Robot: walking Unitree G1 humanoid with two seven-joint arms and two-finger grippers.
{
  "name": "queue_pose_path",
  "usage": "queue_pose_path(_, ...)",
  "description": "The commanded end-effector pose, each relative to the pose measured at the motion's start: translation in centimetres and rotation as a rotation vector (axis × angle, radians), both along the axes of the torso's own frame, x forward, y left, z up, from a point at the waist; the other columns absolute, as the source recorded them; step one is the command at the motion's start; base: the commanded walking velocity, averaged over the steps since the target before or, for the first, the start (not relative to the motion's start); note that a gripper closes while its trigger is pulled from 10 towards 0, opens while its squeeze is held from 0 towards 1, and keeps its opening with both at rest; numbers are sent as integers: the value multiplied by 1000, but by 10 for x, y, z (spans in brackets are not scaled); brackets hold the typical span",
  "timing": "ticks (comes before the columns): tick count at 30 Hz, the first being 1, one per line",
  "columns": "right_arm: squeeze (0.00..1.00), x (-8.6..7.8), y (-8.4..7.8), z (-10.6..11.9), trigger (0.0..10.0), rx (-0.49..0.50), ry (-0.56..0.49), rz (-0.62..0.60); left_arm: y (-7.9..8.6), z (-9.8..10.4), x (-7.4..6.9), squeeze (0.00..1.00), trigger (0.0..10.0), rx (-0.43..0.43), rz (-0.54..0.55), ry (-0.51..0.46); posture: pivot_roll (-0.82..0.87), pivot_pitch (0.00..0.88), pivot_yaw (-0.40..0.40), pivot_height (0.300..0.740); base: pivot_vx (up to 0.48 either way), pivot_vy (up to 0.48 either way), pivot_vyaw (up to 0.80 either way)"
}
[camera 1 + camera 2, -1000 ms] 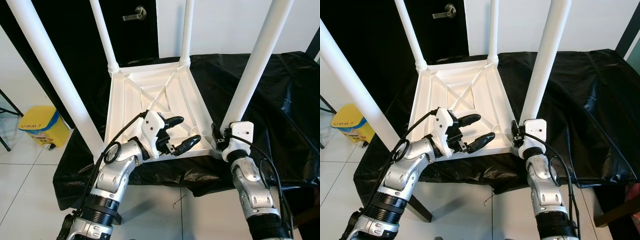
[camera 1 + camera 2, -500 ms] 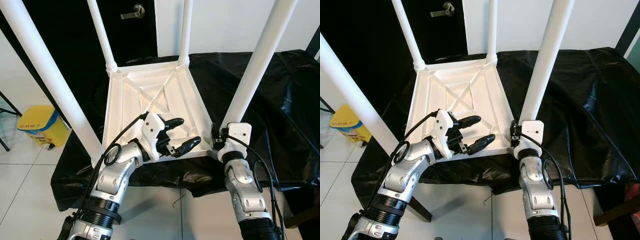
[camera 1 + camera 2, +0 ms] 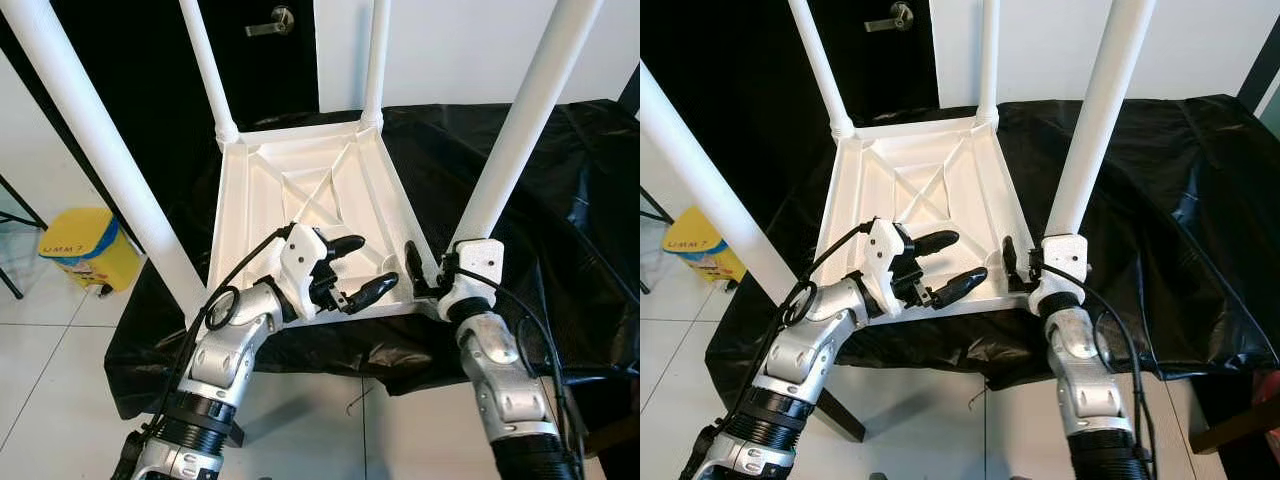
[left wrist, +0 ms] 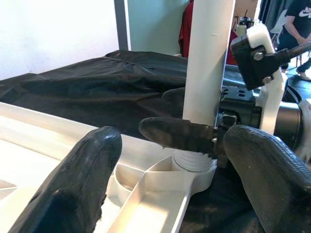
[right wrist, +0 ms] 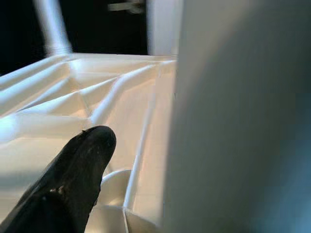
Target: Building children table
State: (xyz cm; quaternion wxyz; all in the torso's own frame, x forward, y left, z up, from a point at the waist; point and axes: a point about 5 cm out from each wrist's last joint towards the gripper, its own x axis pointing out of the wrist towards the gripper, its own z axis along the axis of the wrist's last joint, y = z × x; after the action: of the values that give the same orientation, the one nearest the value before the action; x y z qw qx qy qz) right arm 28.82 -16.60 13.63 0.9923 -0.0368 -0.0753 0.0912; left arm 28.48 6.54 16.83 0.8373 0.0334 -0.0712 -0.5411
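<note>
Landmark: white children's table, upside down on black sheeting, underside ribs up, four legs standing.

1. Black sheeting – drapes the work surface under the table and well out to its right; hangs loose over the near edge. Risk: slippery, wrinkled base; a sideways push on a leg could slide the whole table toward the near edge.
2. Table frame – shallow tray-like underside, cross-braced. Holds nothing loose; no screws or tools seen in it.
3. Near-right leg – seated in the table's near-right corner socket. Right gripper sits at its base; one black finger crosses the leg's front in left wrist view, but stands clear of it, so open round the leg, though the far finger is hidden. Risk: if the leg isn't fully seated, twisting or backing off may tilt it or pop it out; can't tell seating depth.
4. Near-left leg, far-left leg, far-right leg – all upright at their corners, untouched.
5. Left gripper – over the table's near edge, left of the near-right leg, fingers spread apart, holding nothing. Risk: close to the right gripper; reaching in could knock fingers together or jog the leg.
6. Yellow bin – on floor, well left of table; contents not visible.
7. Door handle – on dark door beyond table's far edge.
</note>
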Motion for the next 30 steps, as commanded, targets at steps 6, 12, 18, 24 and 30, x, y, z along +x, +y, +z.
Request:
queue_pose_path(6,0,-1,-11,-5,10000,-47,33,208,3,4,7,0,10000,-4,63,-10,-122,0,49,740,0,0,0)
queue_pose_path(12,0,6,-14,-8,10000,-100,83,351,2,4,8,0,10000,-1,56,-13,-121,0,62,740,0,0,0)
queue_pose_path(18,0,19,-22,-8,4706,-161,114,397,3,6,9,0,10000,1,53,-16,-115,0,63,740,0,0,0)
queue_pose_path(24,0,25,-27,-7,0,-183,117,417,3,6,9,0,10000,1,53,-15,-113,0,63,740,0,0,0)
queue_pose_path(30,0,22,-32,-13,0,-185,129,421,3,6,8,0,10000,2,54,-17,-108,0,63,740,0,0,0)
